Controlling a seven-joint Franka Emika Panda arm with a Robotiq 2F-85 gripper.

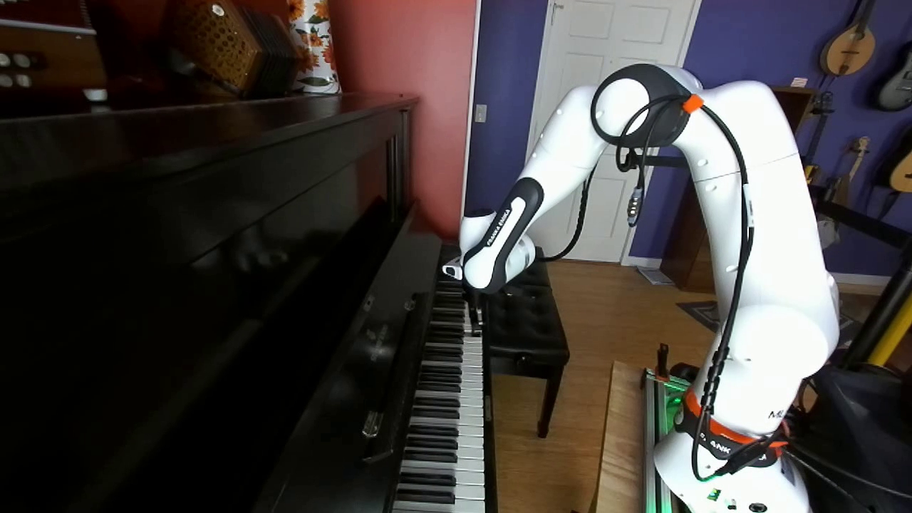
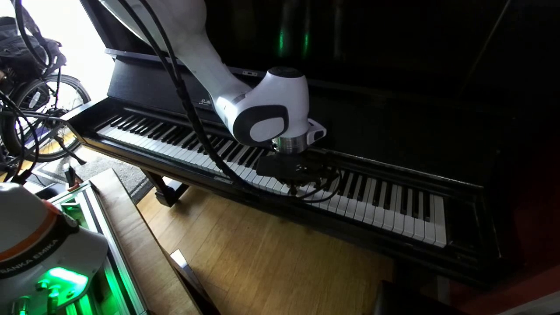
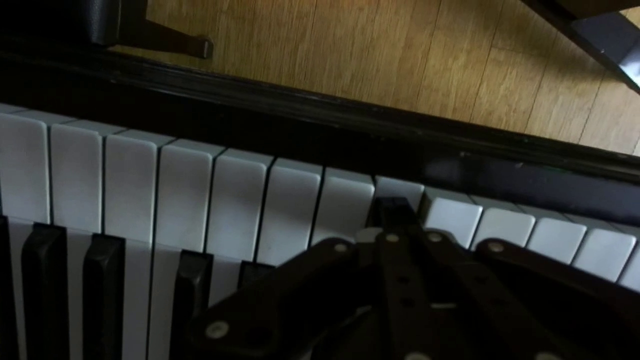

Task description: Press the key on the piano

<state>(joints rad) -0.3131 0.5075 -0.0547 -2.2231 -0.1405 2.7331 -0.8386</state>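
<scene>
1 glossy blk upright piano (image 1: pixel 249 299) stands apart fr. long edge of wood tabletop (image 1: pixel 618 434). Gripper (image 3: pixel 396 205) is together, tip on 1 flat white key (image 3: pixel 400 188), sunk below adj. ones. 1 tufted blk bench (image 1: pixel 527 320) alongside piano.

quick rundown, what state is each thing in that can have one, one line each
Gripper: looks shut, no object visible in it
White key at its tip: appears pressed down
White keys to either side: up
Piano: keyboard lid open, keyboard exposed
Green base light: lit
Door: looks shut
Bench: upright, beside the keyboard
Bicycle: standing upright
</scene>
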